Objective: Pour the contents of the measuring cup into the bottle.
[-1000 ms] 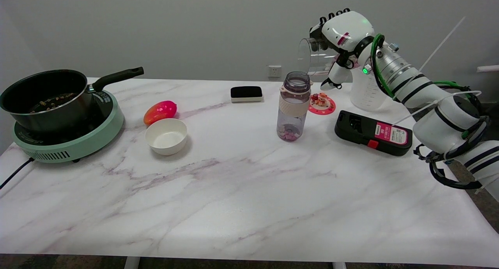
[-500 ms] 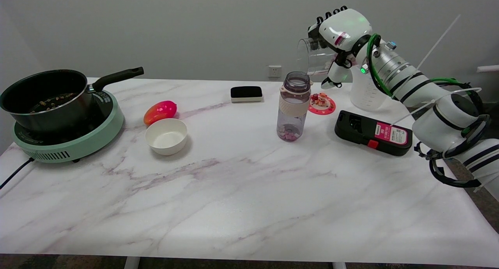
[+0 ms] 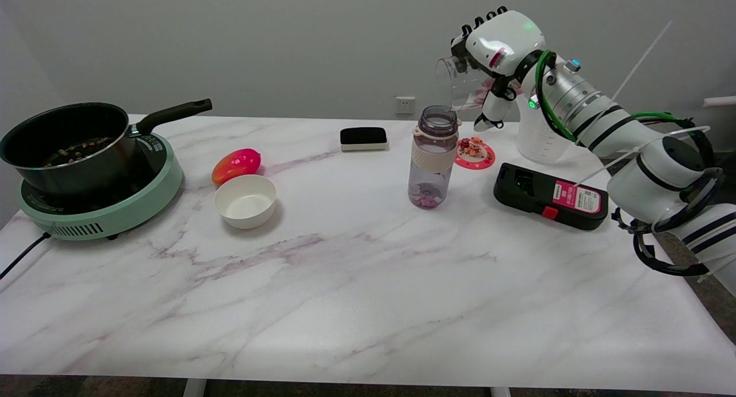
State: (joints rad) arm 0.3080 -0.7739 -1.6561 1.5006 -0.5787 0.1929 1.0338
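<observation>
A: So, measuring cup (image 3: pixel 457 86) status?
B: Clear, tipped on its side in the air, mouth facing left, just above and right of the bottle (image 3: pixel 432 157) opening. Right hand (image 3: pixel 499 46) grips it, fingers wrapped around its body.
A: Bottle?
B: Upright on the marble table (image 3: pixel 345 282), lid off, small pink and pale pieces at the bottom.
A: Surroundings?
B: Pink coaster (image 3: pixel 475 153) just behind the bottle, black device with red label (image 3: pixel 549 196) to its right, clear jug (image 3: pixel 537 135) behind the arm. Black sponge (image 3: pixel 363 138) further back. White bowl (image 3: pixel 245 201) and red-orange fruit (image 3: pixel 236 164) to the left, black pan (image 3: pixel 69 147) on green cooker (image 3: pixel 109 210) far left.
</observation>
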